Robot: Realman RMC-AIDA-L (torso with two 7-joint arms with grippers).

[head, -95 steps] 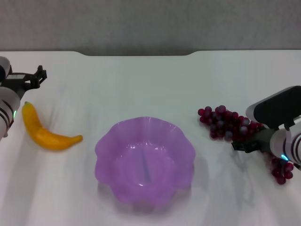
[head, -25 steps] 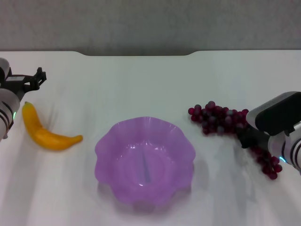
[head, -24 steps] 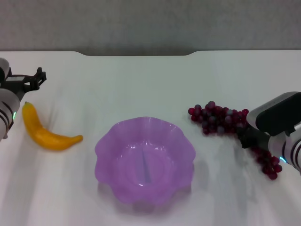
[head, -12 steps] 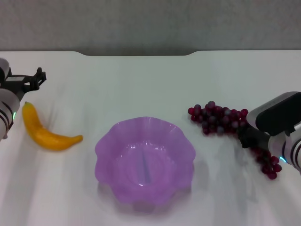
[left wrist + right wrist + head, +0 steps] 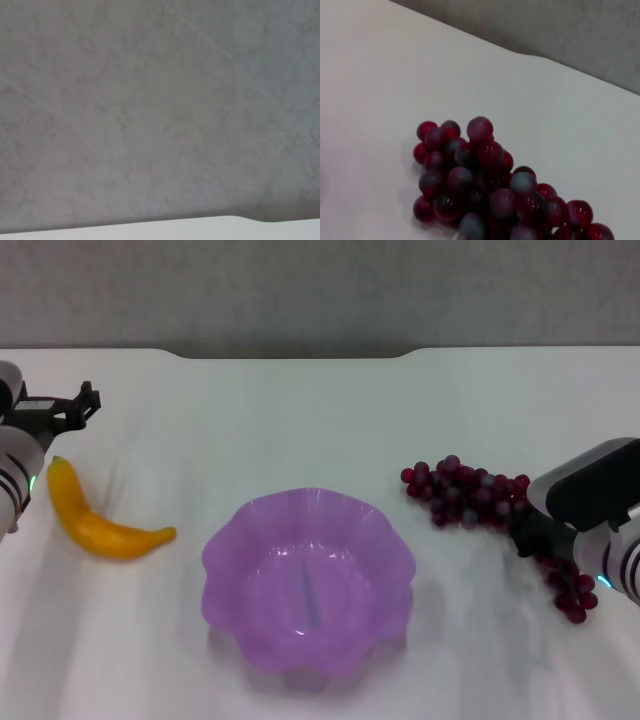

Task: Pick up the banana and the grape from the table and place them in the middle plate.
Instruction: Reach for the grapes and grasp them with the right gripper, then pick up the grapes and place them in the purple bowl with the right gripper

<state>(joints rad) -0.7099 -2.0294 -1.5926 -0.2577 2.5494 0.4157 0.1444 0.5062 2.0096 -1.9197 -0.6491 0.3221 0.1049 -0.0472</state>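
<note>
Right gripper [image 5: 527,536] sits mid-bunch on grape [image 5: 470,493], right of middle plate [image 5: 308,580]; finger state: closed on grape. Confirm firm hold, then lift straight, clear wavy rim, lower gently.

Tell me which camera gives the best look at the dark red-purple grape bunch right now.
The head view: it shows the whole dark red-purple grape bunch on the white table, its near end running under the right gripper. The right wrist view shows only its far end, close up. The left wrist view shows none.
</note>
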